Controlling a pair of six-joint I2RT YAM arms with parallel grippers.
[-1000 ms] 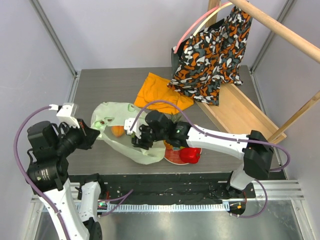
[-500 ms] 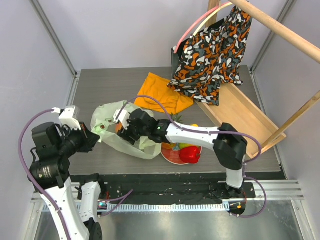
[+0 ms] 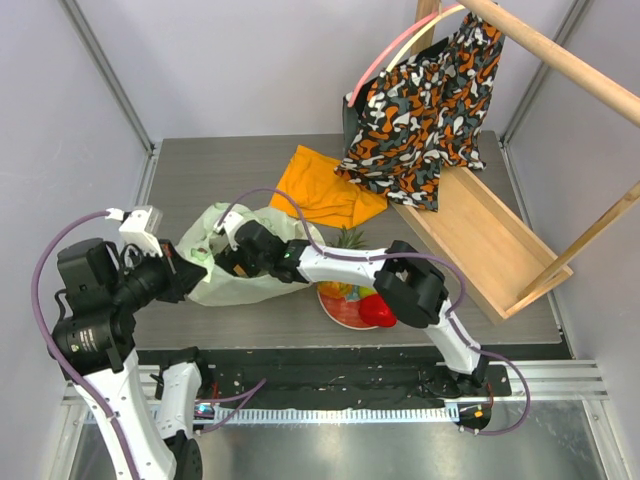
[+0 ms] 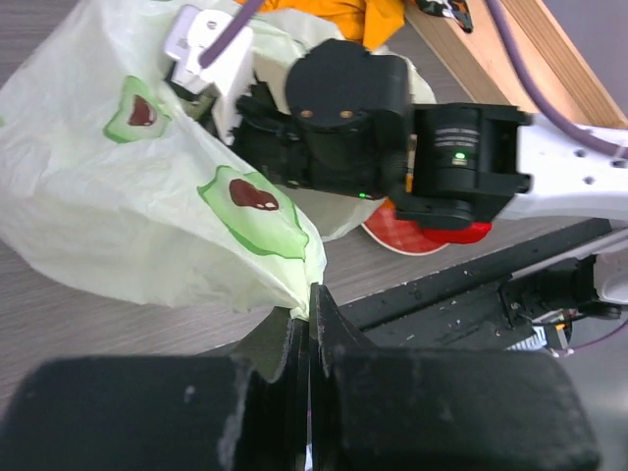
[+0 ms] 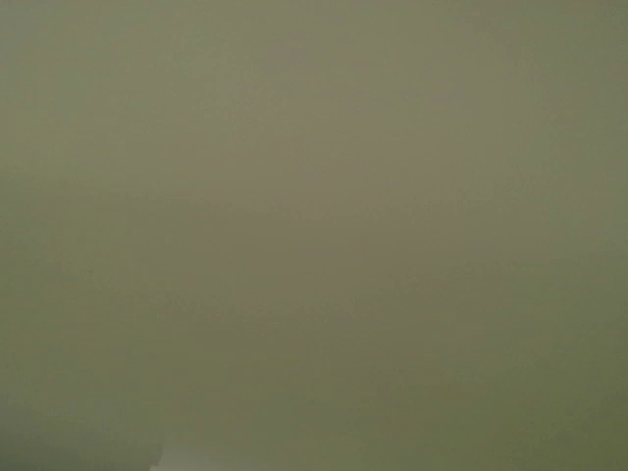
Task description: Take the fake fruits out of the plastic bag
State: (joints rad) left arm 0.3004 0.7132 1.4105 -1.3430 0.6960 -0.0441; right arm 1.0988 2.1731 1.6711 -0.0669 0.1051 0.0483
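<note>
Currently I'm mid-retrieval: my left tool is clenched on a fold of the plastic bag at near left, while the right tool is buried in its mouth, and whether clenched or released I cannot tell. Some fake fruits lie on the plate just right of the bag, so next, I judge, comes a blind grasp and a slow draw-out. The right wrist view gives only pale-green blur; the left wrist view shows the pinch.

orange cloth lies beside patterned fabric bag hanging from wooden frame.
</note>
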